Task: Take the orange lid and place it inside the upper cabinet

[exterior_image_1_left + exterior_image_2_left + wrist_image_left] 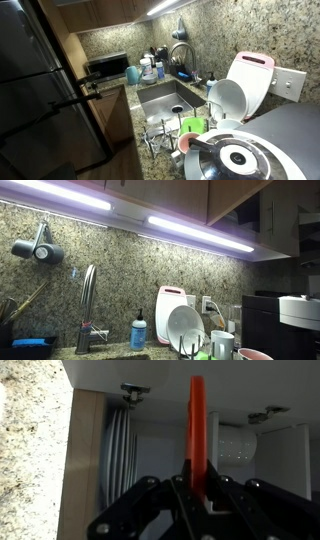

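Note:
In the wrist view my gripper (197, 485) is shut on the orange lid (197, 430). The lid lies flat and edge-on between the fingers. It is right in front of the open upper cabinet, whose brown wooden bottom edge (85, 450) is at the left and whose pale interior is behind the lid. The cabinet's pale underside and brown doors also show at the top in both exterior views (170, 192) (100, 12). The gripper and the lid do not show in either exterior view.
Inside the cabinet, white plates (120, 455) lie stacked flat at the left and a white patterned container (238, 445) stands at the right. Below are the sink (165, 100), the green cup (192, 126), a pink-rimmed board (250, 75), the faucet (88, 305) and the dark refrigerator (40, 80).

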